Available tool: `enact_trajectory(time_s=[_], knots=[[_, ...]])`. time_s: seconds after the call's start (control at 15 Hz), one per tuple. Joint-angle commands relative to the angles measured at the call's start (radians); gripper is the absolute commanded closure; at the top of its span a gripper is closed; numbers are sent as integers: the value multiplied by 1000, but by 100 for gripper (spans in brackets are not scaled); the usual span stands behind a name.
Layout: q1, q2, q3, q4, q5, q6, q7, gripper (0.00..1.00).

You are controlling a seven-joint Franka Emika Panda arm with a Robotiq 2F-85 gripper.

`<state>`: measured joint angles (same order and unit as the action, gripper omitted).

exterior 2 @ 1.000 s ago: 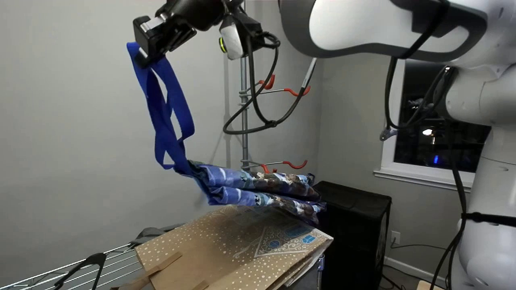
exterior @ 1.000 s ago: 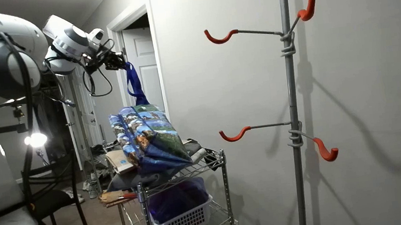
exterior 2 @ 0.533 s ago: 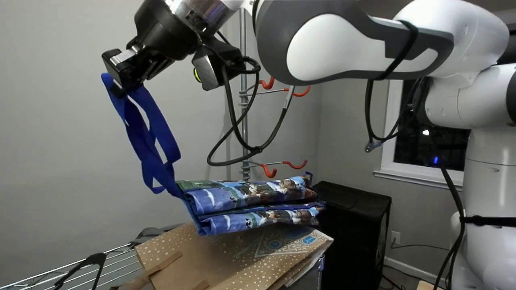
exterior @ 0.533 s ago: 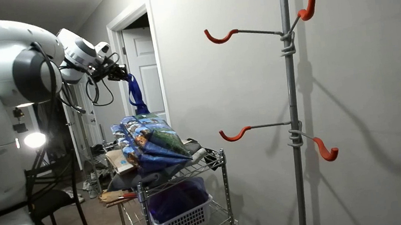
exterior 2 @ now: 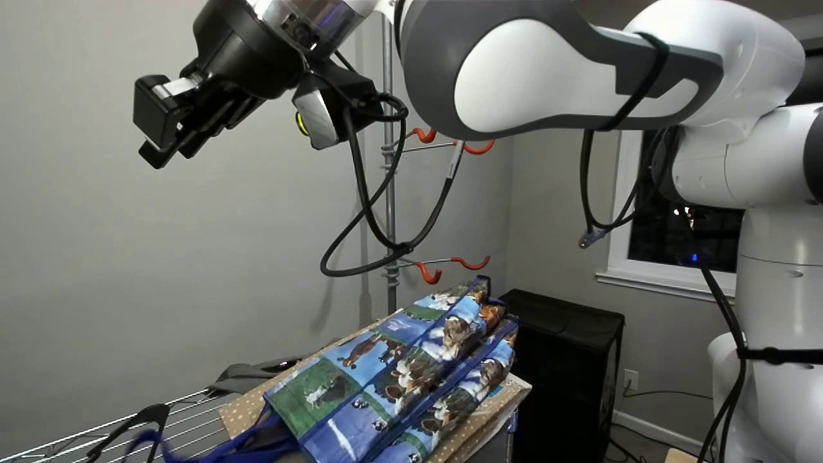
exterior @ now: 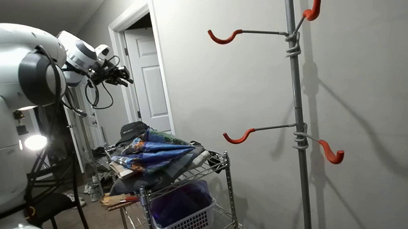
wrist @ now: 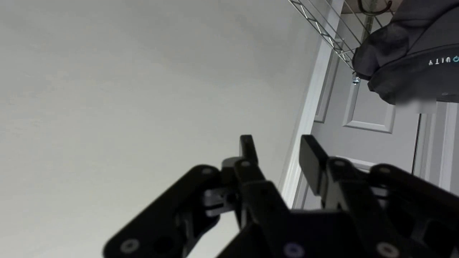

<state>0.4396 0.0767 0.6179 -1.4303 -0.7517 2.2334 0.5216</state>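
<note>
My gripper point(exterior: 128, 83) is open and empty in the air above the shelf rack; it also shows open in an exterior view point(exterior 2: 168, 154). In the wrist view the gripper's fingers point(wrist: 277, 139) stand apart with nothing between them. A folded shopping bag with animal pictures point(exterior: 154, 151) lies below the gripper, apart from it; it also shows in an exterior view point(exterior 2: 398, 379). Its blue handles point(exterior 2: 257, 437) hang loose near the bottom edge. Under it lies a brown dotted paper bag point(exterior 2: 241, 418), mostly covered.
A wire shelf rack point(exterior: 195, 177) carries the bags, with a white basket point(exterior: 190, 227) lower down. A dark cap point(exterior: 131, 131) sits behind the shopping bag. A grey pole point(exterior: 296, 92) bears several red-tipped hooks. A black covered box point(exterior 2: 566, 347) and a chair point(exterior: 54, 200) stand nearby.
The gripper first came down holding the bag's blue handles, then opened. The handles have dropped, and the bag's raised end now lies down on the paper bag. The cap has come into sight.
</note>
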Motion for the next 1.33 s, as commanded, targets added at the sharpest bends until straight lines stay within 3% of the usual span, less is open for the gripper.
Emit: enact_trajectory(time_s=[0.0,0.27,0.4,1.27], knots=[[36,-12,-52,5,27,16,-18,31],[49,-68,-86,-25,82,-32,-60,5],[49,-119,-94,-42,128,-79,-108,0],[-56,-567,-182,-317,402,-315,-273,0]])
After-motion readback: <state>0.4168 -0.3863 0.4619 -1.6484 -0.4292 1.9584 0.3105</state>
